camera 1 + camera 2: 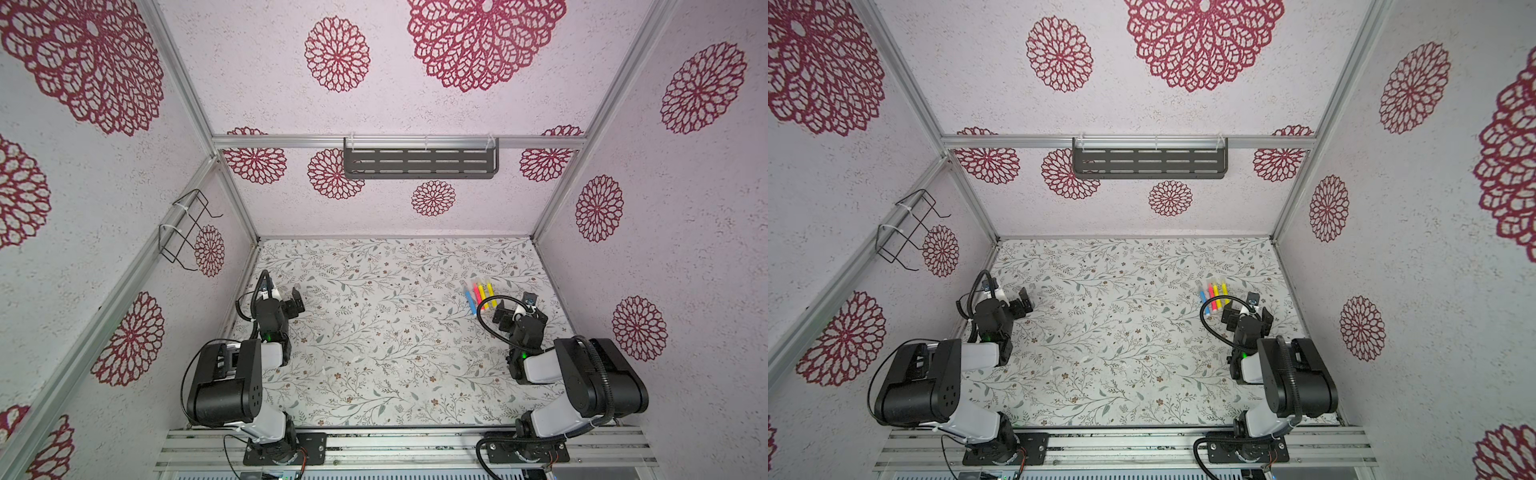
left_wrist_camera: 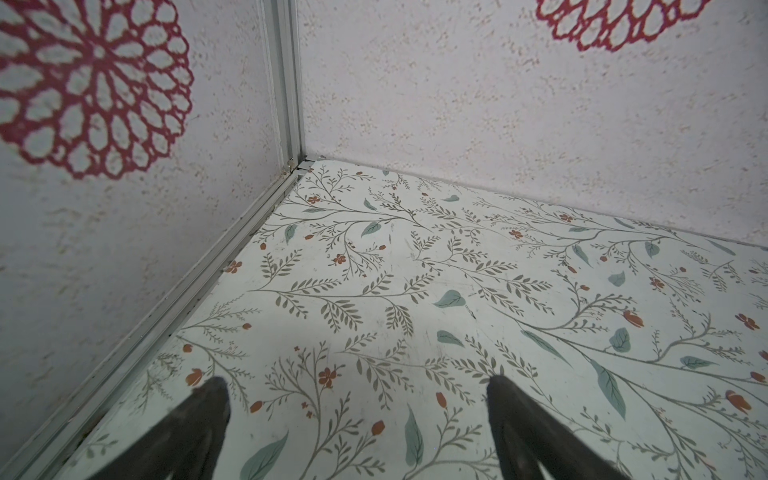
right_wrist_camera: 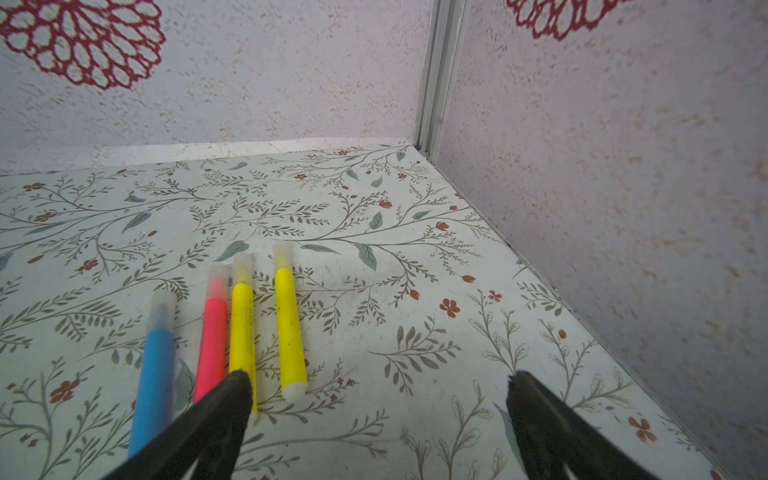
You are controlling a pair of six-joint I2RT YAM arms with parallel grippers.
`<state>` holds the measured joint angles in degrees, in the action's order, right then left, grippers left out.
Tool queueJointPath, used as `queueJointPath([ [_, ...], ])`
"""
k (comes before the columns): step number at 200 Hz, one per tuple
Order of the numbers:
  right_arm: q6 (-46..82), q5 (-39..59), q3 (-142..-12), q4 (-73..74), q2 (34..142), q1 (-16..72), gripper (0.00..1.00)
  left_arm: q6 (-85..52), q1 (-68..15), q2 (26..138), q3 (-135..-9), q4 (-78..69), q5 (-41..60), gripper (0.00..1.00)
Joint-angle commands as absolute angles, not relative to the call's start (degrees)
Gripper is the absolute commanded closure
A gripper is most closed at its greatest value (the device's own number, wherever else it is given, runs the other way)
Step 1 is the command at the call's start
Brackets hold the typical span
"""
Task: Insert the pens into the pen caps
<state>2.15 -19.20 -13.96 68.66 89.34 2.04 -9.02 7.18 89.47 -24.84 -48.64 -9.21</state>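
Note:
Several pens lie side by side on the floral mat (image 3: 415,270), at the right back of the table in both top views (image 1: 480,295) (image 1: 1214,296). The right wrist view shows a blue pen (image 3: 153,374), a pink-red pen (image 3: 214,340) and two yellow pens (image 3: 242,328) (image 3: 289,328). Each carries a clear pen cap over its far end, such as the blue pen's cap (image 3: 162,309) and a yellow pen's cap (image 3: 282,254). My right gripper (image 3: 380,384) hangs open just short of the pens, and one finger (image 3: 224,411) overlaps their near ends. My left gripper (image 2: 357,386) is open and empty at the table's left (image 1: 293,303).
The enclosure walls stand close to both arms, with corner posts (image 2: 286,83) (image 3: 440,75). A black slotted shelf (image 1: 419,162) hangs on the back wall and a wire rack (image 1: 187,228) on the left wall. Small pale specks (image 1: 356,357) lie mid-mat.

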Motion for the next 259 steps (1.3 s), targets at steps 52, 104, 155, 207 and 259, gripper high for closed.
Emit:
queueJointPath([
  [52, 2.9, -19.0, -13.8, 70.4, 88.0, 2.3, 0.01, -8.1, 7.6, 88.9, -24.6, -49.0, -8.1, 0.01],
  [104, 2.9, -19.1, -13.8, 70.4, 88.0, 2.3, 0.01, -8.2, 7.6, 88.9, -24.7, -49.0, -8.1, 0.01],
  [155, 3.0, -19.1, -13.8, 70.4, 88.0, 2.3, 0.01, -8.2, 7.5, 88.9, -24.7, -49.0, -8.1, 0.01],
  [207, 2.9, -19.0, -13.8, 70.4, 88.0, 2.3, 0.01, -8.2, 7.5, 88.9, -24.6, -49.0, -8.1, 0.01],
  [259, 2.9, -19.0, -14.6, 69.1, 88.2, 2.3, 0.01, -8.3, 8.0, 88.8, -24.7, -48.7, -7.2, 0.01],
])
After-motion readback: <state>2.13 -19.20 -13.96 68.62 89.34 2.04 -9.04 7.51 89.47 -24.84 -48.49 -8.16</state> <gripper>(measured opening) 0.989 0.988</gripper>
